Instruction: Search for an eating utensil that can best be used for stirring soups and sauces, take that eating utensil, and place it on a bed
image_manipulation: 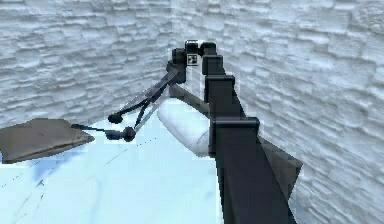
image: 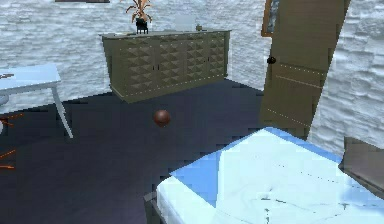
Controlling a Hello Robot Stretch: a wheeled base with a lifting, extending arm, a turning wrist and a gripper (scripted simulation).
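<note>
The arm (image_manipulation: 235, 150) reaches out over the bed (image_manipulation: 110, 190). The fingers (image_manipulation: 128, 132) slant down from its far end toward the arm side view's left, their tips close to the pale blue-and-white cover. The coming move turns on the vertical relation: the bed lies beneath the fingertips, with a white pillow (image_manipulation: 185, 130) just to their right under the arm and a dark pillow (image_manipulation: 40, 140) near on the left. By that judgement, a thing let go here would land on the cover between the two pillows rather than on the floor. A thin dark streak (image_manipulation: 92, 127) runs leftward from the fingertips toward the dark pillow (it may be the stirring utensil, its long axis then roughly level and pointing away from the arm, but it is too slight to name). With the cover directly behind them, one cannot tell whether the fingers hold anything, nor how they are set. In the forward view the bed's corner sits at the near right, with a brown ball (image: 162, 117) on the dark floor beyond it. A dresser (image: 165, 62) stands against the far wall and a white bench (image: 30, 80) at the left.
</note>
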